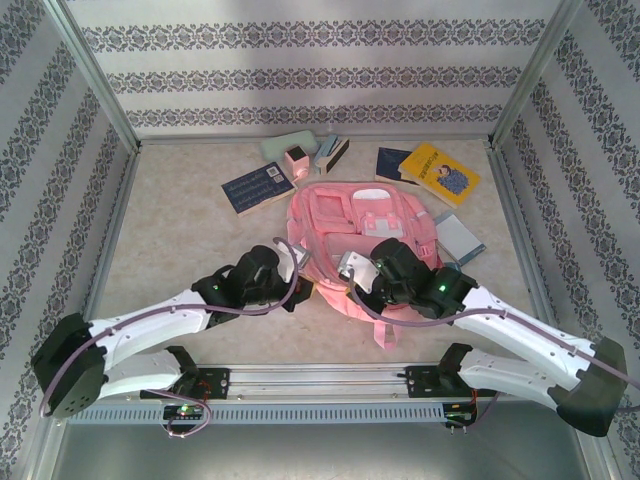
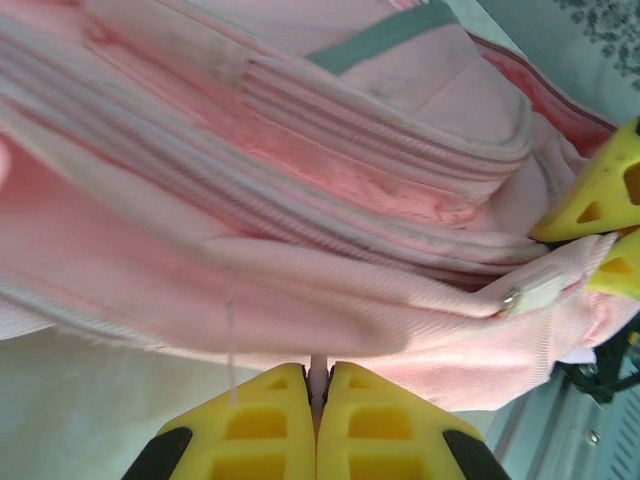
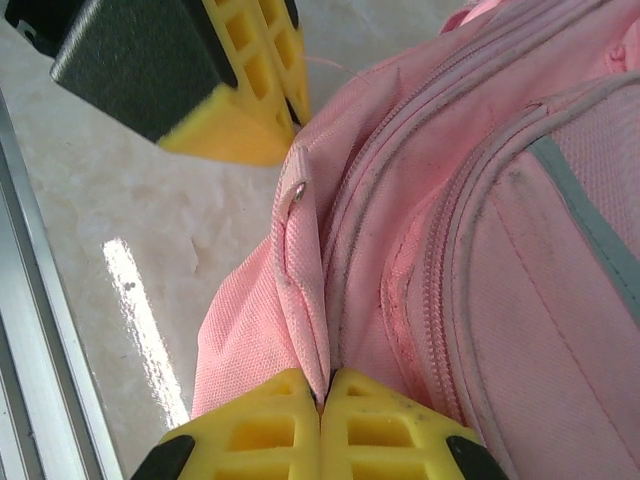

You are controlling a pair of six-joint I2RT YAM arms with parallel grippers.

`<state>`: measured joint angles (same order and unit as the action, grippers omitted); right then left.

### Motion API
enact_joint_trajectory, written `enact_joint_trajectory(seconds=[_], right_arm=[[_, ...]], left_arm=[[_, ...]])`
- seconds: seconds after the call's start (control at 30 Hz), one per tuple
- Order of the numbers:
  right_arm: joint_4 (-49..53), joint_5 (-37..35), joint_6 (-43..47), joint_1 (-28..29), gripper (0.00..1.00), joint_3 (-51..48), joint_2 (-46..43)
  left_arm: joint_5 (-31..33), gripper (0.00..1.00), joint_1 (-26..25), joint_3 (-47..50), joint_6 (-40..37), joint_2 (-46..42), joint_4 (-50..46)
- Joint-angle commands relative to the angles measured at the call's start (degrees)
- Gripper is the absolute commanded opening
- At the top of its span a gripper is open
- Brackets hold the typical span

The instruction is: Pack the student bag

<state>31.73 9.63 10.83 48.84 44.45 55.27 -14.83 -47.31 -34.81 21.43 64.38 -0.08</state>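
Both your grippers are clamped on the bag (image 1: 345, 215) at its near edge, left gripper (image 2: 318, 385) just beside right gripper (image 3: 325, 385); its length runs straight ahead of them across the tabletop (image 1: 180, 230).

I'm looking at a lab test cell, aluminium frame posts (image 1: 95, 75), patterned wall panels (image 1: 300, 60) (wallpaper print), mounting rail (image 1: 320, 379), marble-look tabletop (image 1: 180, 230).
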Motion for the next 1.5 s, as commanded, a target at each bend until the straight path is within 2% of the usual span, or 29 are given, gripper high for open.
enact_joint_trajectory(seconds=[0.0, 0.2, 0.43, 0.83, 1.0, 1.03, 1.07, 1.1, 1.17, 1.2, 1.27, 1.33, 1.4, 1.47], right_arm=[[-0.4, -1.0, -0.7, -0.2, 0.00, 0.1, -2.7], [1.0, -2.1, -0.2, 1.1, 0.00, 0.6, -2.0], [2.2, -3.0, 0.9, 2.6, 0.00, 0.4, -2.2], [2.3, -2.0, 4.2, 5.7, 0.00, -0.9, -4.7], [0.9, -2.4, 4.2, 6.7, 0.00, -1.8, -5.5], [0.3, -3.0, 3.9, 7.5, 0.07, -1.7, -5.3], [-0.1, -3.8, 3.7, 8.3, 0.26, -1.5, -5.3], [-0.7, -3.9, 3.5, 9.0, 0.37, -1.4, -5.6], [-2.7, -1.7, 2.5, 9.8, 0.55, -1.4, -7.9], [-4.1, -0.2, 1.6, 9.8, 0.61, -1.7, -9.5], [-6.9, 1.3, -0.4, 9.8, 0.66, -2.2, -13.2], [-9.0, -1.8, -2.5, 9.6, 0.69, -2.1, -16.1], [-11.3, -7.8, -5.5, 9.0, 0.68, -2.2, -18.2], [-10.9, -18.7, -9.6, 8.2, 0.65, -1.3, -18.6]], left_arm=[[9.3, 0.00, 0.2, 1.7, 0.4, -3.4, -3.8], [15.6, 0.00, 1.4, 2.6, 2.6, -5.1, -6.9], [19.8, 0.00, 3.4, 1.4, 4.9, -2.2, -8.2], [17.5, 0.00, 8.3, -4.1, 6.7, 10.2, -4.0], [18.4, 0.00, 8.6, -3.5, 7.6, 9.3, -4.6], [18.7, 0.00, 8.7, -2.9, 7.9, 8.1, -5.0], [19.0, 0.00, 9.0, -2.2, 8.4, 6.9, -5.5], [19.1, 0.00, 9.1, -1.5, 8.8, 5.7, -5.8], [19.3, 0.00, 9.6, -0.1, 9.9, 2.4, -6.5], [19.4, 0.00, 9.8, 0.3, 10.4, 1.0, -7.2], [20.2, 0.00, 10.1, 0.9, 11.0, -2.5, -9.4], [21.8, 0.00, 10.1, 1.4, 11.5, -5.9, -11.7], [24.4, 0.00, 10.3, 2.0, 12.5, -9.0, -14.5], [26.0, 0.00, 10.5, 3.2, 13.4, -11.8, -16.5]])
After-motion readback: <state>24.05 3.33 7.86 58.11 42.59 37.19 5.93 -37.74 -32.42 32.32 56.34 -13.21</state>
